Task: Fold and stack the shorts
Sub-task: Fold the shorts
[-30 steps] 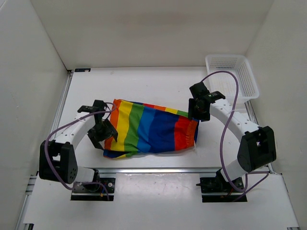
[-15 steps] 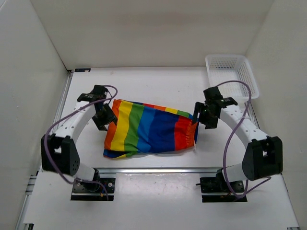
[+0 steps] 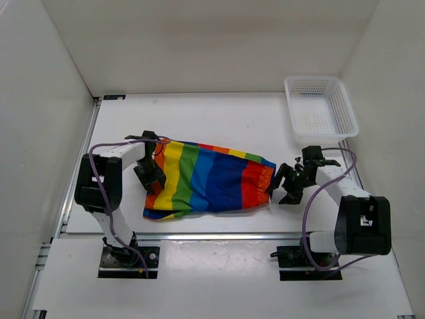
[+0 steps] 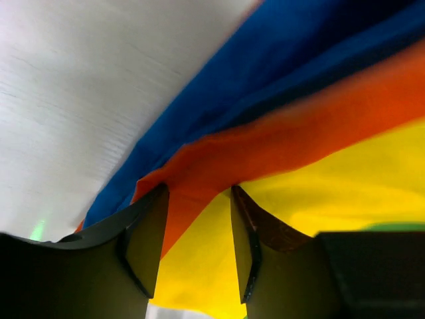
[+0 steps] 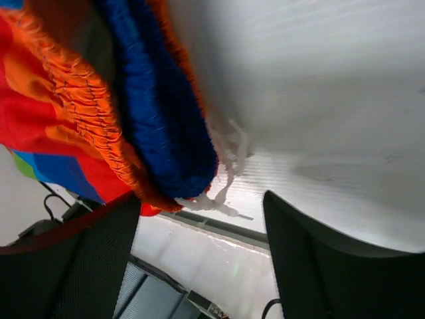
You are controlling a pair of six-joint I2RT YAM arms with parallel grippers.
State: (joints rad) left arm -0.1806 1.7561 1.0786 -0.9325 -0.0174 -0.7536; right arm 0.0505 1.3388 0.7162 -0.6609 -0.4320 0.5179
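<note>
The rainbow-striped shorts lie folded flat at the table's middle, waistband to the right. My left gripper is low at their left edge. In the left wrist view its jaws stand a little apart, with orange and yellow fabric between them. My right gripper is at the waistband end, wide open. In the right wrist view the gathered orange and blue waistband and the white drawstring lie just ahead of the fingers, not pinched.
A white mesh basket stands at the back right corner. White walls close the table on three sides. A metal rail runs along the table's near edge, just below the shorts.
Both arms have swung down. The left gripper has come onto the shorts' left edge. The right gripper has dropped from above the waistband to table level beside it.
</note>
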